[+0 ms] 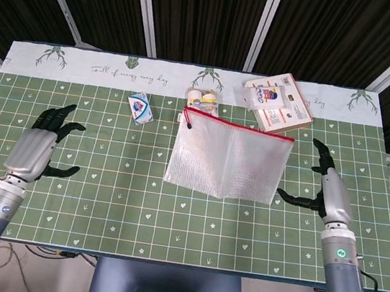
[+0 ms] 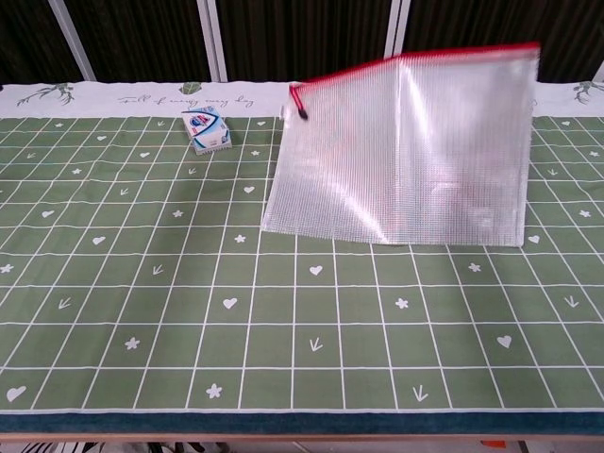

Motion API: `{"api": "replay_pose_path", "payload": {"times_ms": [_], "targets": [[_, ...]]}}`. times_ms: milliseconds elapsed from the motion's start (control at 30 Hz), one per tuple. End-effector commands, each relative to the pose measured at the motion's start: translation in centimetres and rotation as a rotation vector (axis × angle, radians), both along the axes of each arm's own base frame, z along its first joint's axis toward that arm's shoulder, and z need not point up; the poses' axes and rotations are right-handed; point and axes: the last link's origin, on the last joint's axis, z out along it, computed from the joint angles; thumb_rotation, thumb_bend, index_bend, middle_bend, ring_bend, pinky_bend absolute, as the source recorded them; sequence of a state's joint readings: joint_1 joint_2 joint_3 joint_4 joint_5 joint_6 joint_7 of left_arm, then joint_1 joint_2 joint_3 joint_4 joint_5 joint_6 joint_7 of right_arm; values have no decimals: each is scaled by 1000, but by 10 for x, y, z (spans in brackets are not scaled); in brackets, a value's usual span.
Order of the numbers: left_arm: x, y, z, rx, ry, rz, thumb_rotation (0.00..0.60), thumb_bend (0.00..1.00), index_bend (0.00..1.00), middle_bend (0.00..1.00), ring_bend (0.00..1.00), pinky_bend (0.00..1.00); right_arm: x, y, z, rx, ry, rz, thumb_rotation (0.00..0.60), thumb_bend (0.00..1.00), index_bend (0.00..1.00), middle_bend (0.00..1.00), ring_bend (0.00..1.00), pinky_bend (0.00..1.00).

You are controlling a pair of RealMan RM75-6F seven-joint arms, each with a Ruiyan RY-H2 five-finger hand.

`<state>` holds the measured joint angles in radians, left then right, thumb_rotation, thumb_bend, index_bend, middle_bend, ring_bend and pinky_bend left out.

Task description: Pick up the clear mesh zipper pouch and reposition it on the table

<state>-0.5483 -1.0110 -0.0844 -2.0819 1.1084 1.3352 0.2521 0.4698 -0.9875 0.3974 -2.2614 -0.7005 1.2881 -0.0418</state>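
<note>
Both the left robot hand (image 1: 33, 151) and right robot hand (image 1: 332, 196) are released, fingers spread, holding nothing. Between them the mesh zipper pouch (image 1: 227, 160) is falling toward mid-table (image 1: 134, 217). Behind it sit a small carton (image 1: 140, 106) and a flat cardboard box.

A green gridded cloth (image 1: 116, 193) with small white hearts and arrows is covering the counter (image 2: 283, 436), ending in a pale strip (image 1: 82, 66) printed with antlers and script at the far edge. Black pleated curtains (image 1: 199, 12) are hanging behind, crossed by slanting white frame bars (image 1: 146, 10). Even light is falling throughout.
</note>
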Motion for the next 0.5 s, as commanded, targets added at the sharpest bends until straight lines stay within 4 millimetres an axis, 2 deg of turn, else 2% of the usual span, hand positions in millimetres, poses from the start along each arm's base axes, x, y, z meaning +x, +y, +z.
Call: {"api": "replay_pose_path", "payload": {"times_ms": [33, 200, 500], "targets": [[-21, -13, 7, 22, 22, 19, 600, 116, 186, 0, 0, 0, -36, 21, 10, -12, 130, -2, 600, 155, 0, 0, 0, 225], [-61, -42, 15, 78, 107, 20, 600, 104, 119, 0, 0, 0, -81, 47, 22, -70, 382, 64, 600, 117, 0, 0, 0, 223], [-108, -78, 17, 144, 201, 27, 600, 99, 22, 0, 0, 0, -136, 87, 38, -171, 615, 131, 600, 108, 0, 0, 0, 220]]}}
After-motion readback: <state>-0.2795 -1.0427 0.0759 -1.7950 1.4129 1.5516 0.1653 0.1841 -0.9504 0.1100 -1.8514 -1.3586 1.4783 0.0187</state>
